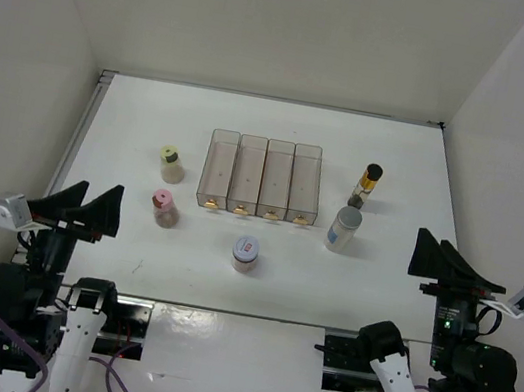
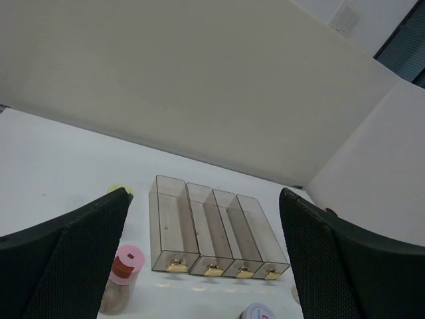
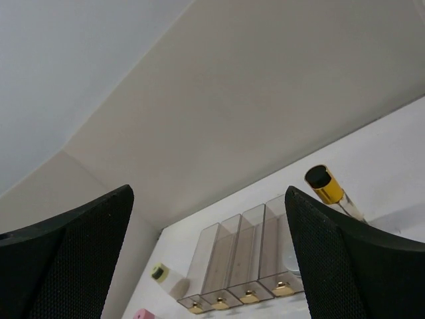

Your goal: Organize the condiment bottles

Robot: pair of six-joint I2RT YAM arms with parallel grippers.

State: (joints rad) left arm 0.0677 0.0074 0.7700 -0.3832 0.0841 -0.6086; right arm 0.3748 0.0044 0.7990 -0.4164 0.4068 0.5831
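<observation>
- Fingers (image 1: 102,211) of left gripper (image 1: 103,187) spread wide, gripping nothing, high over the near-left part of the table (image 1: 154,116)
- right gripper (image 1: 433,236) spread wide too, nothing between its jaws, over the near-right side
- clear four-compartment rack (image 1: 269,143) sits mid-table
- yellow-lidded jar (image 1: 170,162) stands left of the rack, pink-lidded jar (image 1: 164,207) just nearer the arms, both apart from the rack
- jar with white-red labelled lid (image 1: 246,252) stands in front of the rack
- slim black-capped amber bottle (image 1: 369,184) and grey-white capped cylinder (image 1: 344,228) stand right of the rack, cylinder the nearer one
- all five on the table, outside the rack
</observation>
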